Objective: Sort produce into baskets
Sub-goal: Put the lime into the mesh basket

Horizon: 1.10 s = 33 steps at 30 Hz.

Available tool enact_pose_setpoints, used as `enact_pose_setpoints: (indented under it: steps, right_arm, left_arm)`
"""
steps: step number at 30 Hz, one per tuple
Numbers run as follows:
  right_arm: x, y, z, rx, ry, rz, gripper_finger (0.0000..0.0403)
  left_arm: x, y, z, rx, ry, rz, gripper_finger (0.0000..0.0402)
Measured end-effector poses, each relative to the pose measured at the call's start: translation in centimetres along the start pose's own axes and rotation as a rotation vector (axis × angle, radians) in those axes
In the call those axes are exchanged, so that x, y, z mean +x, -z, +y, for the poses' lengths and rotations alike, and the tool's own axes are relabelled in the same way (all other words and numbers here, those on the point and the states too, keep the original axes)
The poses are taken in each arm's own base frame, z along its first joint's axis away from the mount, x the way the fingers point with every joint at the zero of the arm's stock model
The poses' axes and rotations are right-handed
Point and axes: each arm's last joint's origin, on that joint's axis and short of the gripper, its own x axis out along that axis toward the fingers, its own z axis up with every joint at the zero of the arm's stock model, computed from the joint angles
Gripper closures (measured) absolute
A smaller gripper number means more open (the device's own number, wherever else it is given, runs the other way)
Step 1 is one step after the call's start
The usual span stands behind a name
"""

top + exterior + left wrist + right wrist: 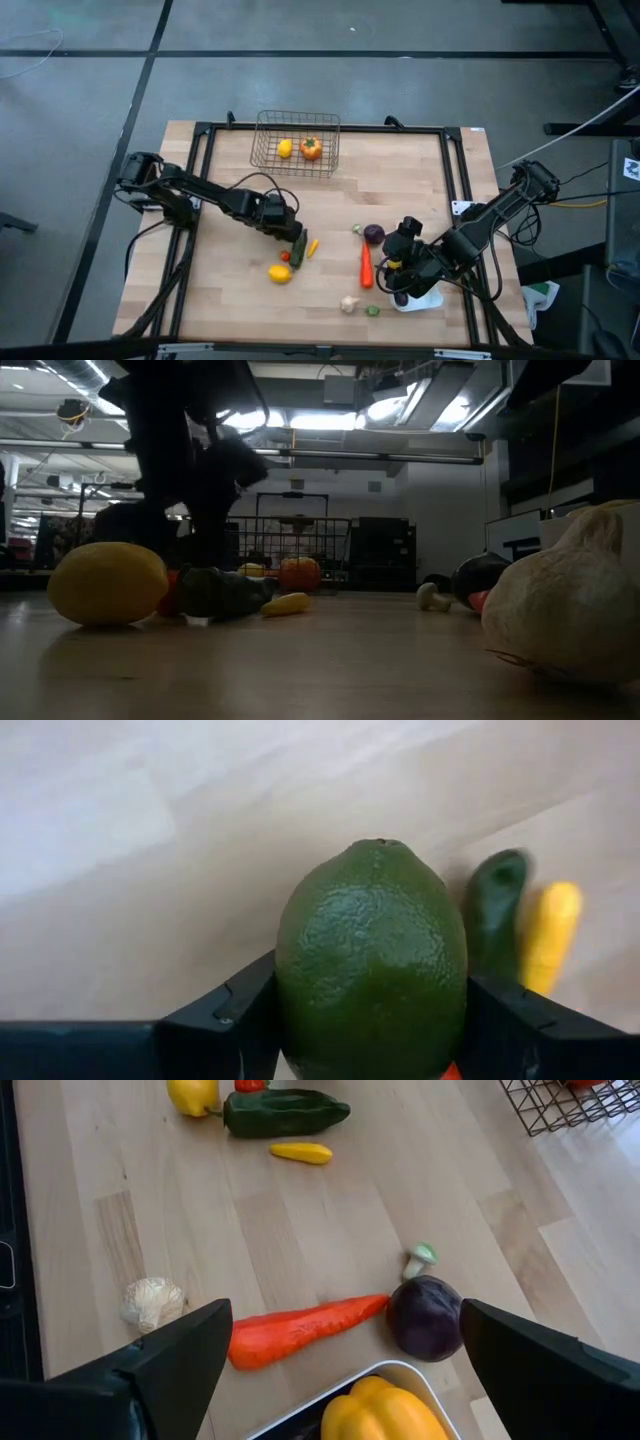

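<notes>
Gripping a green lime (372, 965), left hand (292, 238); right hand (398, 275) spread above white tray (300, 1415).

The high view looks straight down on the whole tabletop (400, 170), with the wire basket (296, 143) toward 12 o'clock, while the low view sits at tabletop height beside the garlic (575, 605), facing level across the wood to that same basket (290, 540) and the room behind. The left wrist view is pressed close against a green lime (372, 960), and the right wrist view looks down from slightly farther off onto the carrot (305, 1330), which the high view also shows at about 5 o'clock.
</notes>
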Motion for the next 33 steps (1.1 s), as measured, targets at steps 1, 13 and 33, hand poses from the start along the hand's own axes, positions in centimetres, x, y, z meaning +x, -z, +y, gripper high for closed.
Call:
enact_pose_setpoints:
  steps: [1, 13, 33]
  right_arm:
    - [0.0, 0.0, 0.0, 0.0, 0.0, 0.0, 0.0015]
    - [0.0, -0.1, 0.1, 0.006, -0.007, -0.006, 0.0015]
    - [0.0, -0.5, 0.3, 0.037, -0.007, -0.075, 0.0015]
  left_arm:
    - [-0.4, -0.3, 0.0, 0.006, 0.017, -0.007, 0.0187]
    - [-7.9, -6.3, 0.7, 0.09, 0.335, -0.309, 0.0185]
    - [-8.9, -16.5, 4.6, 0.469, 0.152, -0.769, 0.0183]
